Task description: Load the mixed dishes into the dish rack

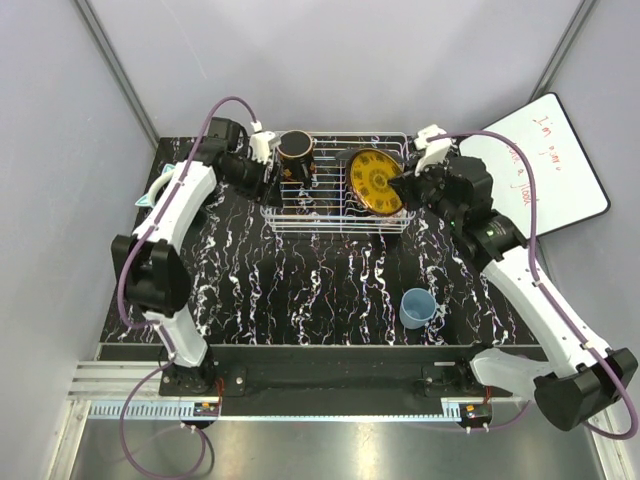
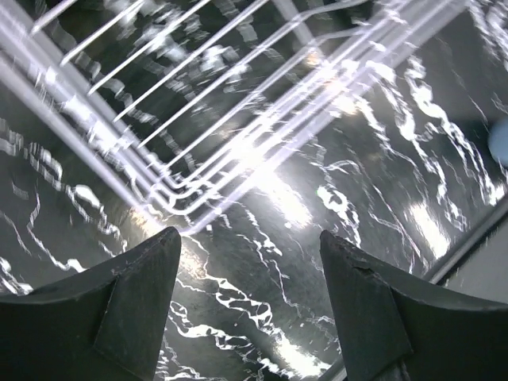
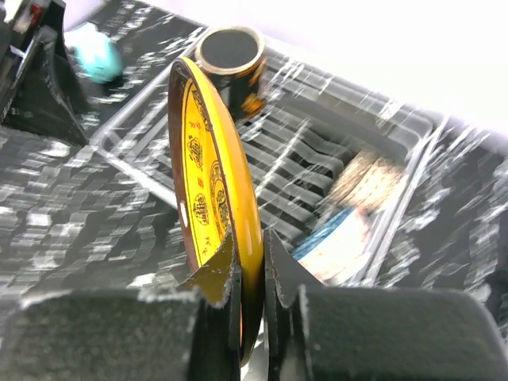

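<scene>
right gripper (image 3: 250,242): clamped on the rim of the yellow patterned plate (image 3: 208,182), jaws narrow, one finger on each face.
plate pose: I see it tilted over, not upright, at the right part of the dish rack (image 1: 335,228). Can't tell if its lower rim touches the wires.
plate vs jaws: the rim sits deep between the fingers; most of the plate sticks out past the tips toward the rack.
left gripper (image 2: 248,238): jaws wide, nothing between them. Only the black marbled table (image 2: 262,302) shows in the gap.
left gripper position: at the rack's left end, with a rack corner just past the fingertips (image 2: 163,242) in its wrist view. I see no contact.
dark mug (image 1: 295,150): upright in the rack's far-left corner, near the left gripper and well apart from the plate.
other rack contents: two blurred items beyond the plate in the right wrist view. I can't identify them.
light-blue cup (image 1: 417,307): on the table, outside the rack, on the right arm's side and clear of both grippers.
whiteboard (image 1: 545,165): right of the rack, off the table's edge.
</scene>
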